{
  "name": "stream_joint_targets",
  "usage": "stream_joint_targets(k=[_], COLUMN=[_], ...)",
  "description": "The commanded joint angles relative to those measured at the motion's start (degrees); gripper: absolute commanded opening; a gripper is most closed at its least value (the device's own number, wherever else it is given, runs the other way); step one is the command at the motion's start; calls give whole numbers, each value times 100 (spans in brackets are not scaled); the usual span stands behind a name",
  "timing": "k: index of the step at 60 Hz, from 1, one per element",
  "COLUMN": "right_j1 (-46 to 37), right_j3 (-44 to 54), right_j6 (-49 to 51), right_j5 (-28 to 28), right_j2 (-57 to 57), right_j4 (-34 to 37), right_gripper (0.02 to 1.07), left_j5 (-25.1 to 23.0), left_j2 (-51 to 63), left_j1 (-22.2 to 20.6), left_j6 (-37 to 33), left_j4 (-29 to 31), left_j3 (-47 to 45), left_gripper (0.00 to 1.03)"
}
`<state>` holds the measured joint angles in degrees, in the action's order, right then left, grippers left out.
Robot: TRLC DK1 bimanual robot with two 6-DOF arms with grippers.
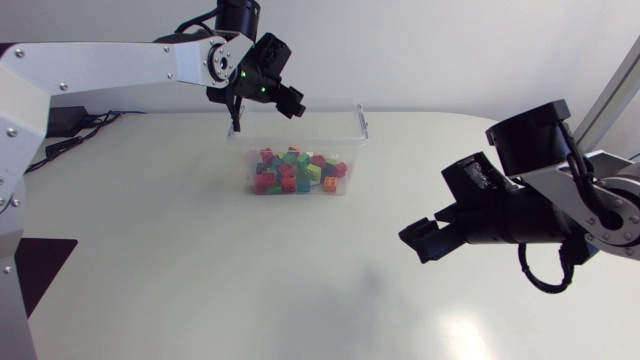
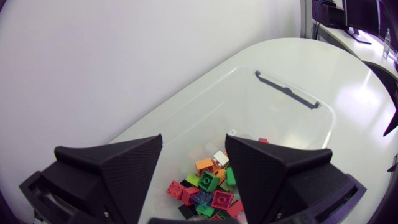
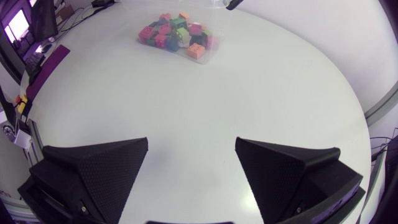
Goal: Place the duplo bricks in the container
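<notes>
- head view: the left arm [image 1: 110,65] comes in from the left side and holds the left gripper [image 1: 283,98] in the air over the far left corner of the container [image 1: 356,128]. whether its fingers are apart cannot be told from here.
- the container is a clear plastic tub standing on the white table [image 1: 180,270], towards the far side. the duplo bricks [image 1: 298,172] lie heaped inside it, red, green, orange, blue and pink, against the wall nearer the camera.
- the right arm [image 1: 590,195] comes in from the right side. the right gripper [image 1: 425,240] hangs above bare table, well apart from the container and pointing towards the middle.
- left wrist view: the left gripper's fingers [image 2: 118,171] stand wide apart with nothing gripped. between them and below lies the open container, with the bricks on its floor just under the fingertips. the rest of the tub ahead is bare floor, ending in a dark handle [image 2: 287,90] at the far wall.
- right wrist view: the right gripper's fingers [image 3: 99,171] are also spread apart and hold nothing, with only bare table beneath them. the container with its bricks sits well ahead across the table.
</notes>
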<state>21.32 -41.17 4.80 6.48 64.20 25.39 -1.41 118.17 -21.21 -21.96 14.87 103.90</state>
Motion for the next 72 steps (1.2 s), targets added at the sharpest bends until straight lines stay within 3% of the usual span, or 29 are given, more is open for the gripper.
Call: stream_joint_targets(k=[1, 8, 23, 33, 46, 57, 72], right_j1=[12, -119, -330, -656, -928, -1174, -1491], right_j3=[91, 30, 91, 329, 619, 803, 1146], right_j6=[144, 215, 302, 469, 636, 707, 891], right_j5=[-59, -121, -534, -710, -973, -1052, -1123], right_j2=[-145, -347, -875, -1217, -1912, -2536, -3336], right_j4=[116, 168, 133, -95, -130, -60, -87], right_gripper=[103, 103, 103, 103, 103, 103, 103], left_j5=[71, 71, 79, 79, 79, 79, 53], left_j2=[4, -602, -1973, -3045, -4118, -5287, -6482], left_j1=[47, 170, 838, 1348, 1805, 1998, 2165], left_j6=[174, 341, 341, 227, -11, 7, 69], left_j4=[-28, -125, -415, -1197, -1558, -2023, -2120], left_j3=[78, -379, -1697, -3051, -4396, -5626, -6716], left_gripper=[99, 99, 99, 99, 99, 99, 99])
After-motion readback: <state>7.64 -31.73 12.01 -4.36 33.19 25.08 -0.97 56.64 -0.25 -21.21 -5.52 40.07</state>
